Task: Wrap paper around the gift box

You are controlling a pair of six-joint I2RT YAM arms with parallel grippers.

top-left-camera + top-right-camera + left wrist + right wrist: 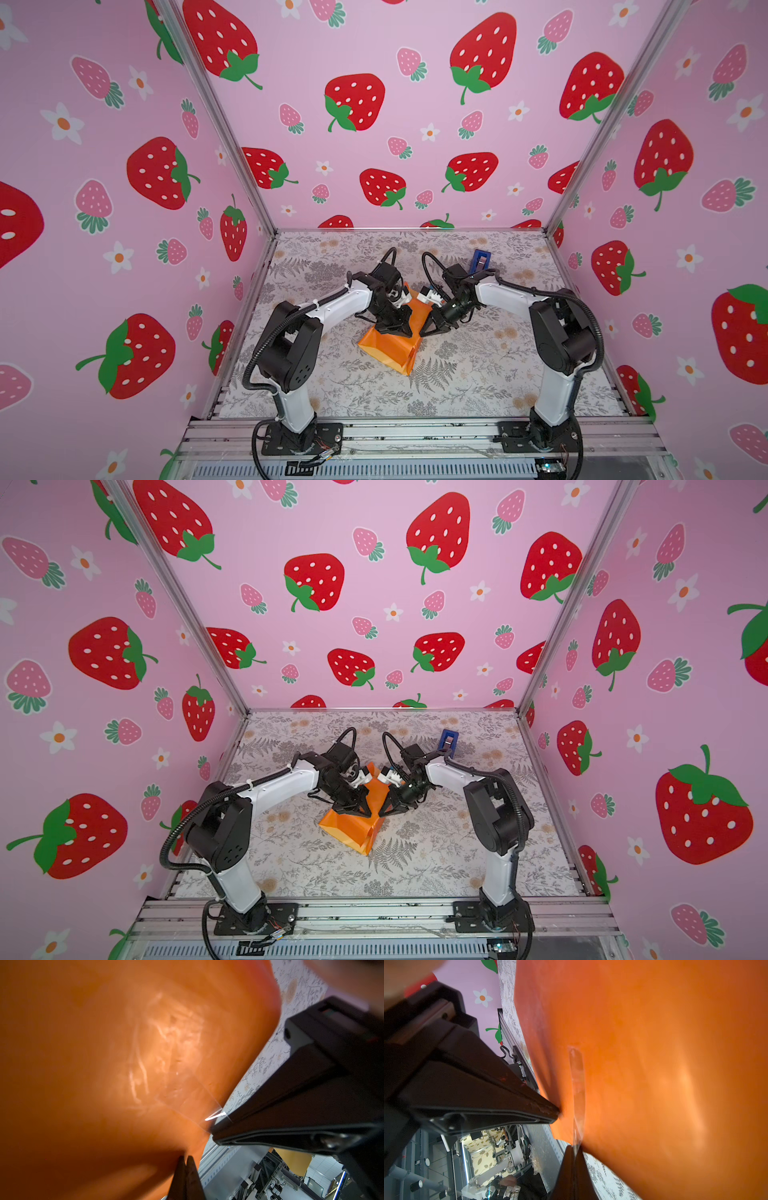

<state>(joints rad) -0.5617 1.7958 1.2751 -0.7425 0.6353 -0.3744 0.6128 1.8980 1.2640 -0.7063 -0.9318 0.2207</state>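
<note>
The paper (388, 349) sits at the middle of the bench (478, 374), glossy orange side out, folded into a creased, boxy bundle with 1 flap standing up at its far side. The same bundle shows in both top views (353, 831). The gift box is hidden, no black surface showing anywhere on the bundle.

A strip of clear tape (578, 1088) lies flat along the orange surface in the right wrist view, and a bright glint of tape (216, 1115) shows at the paper's edge in the left wrist view.

The 2 arms meet over the bundle's far upper part. The left pincer (408, 332) is closed, its 2 fingers (180, 1169) pressed together with the tips against the paper (104, 1064). The right pincer (424, 331) is closed too, its tip (574, 1150) touching the paper (664, 1064) right where the tape strip ends. It may be nipping the tape end or a fold, but the close view is too blurred to be sure. In both top views the 2 tips point down and toward each other, just beside one another (370, 812) (383, 812).

A blue tape dispenser (480, 259) stands upright near the bench's far right, well apart from the bundle, behind the right arm.
</note>
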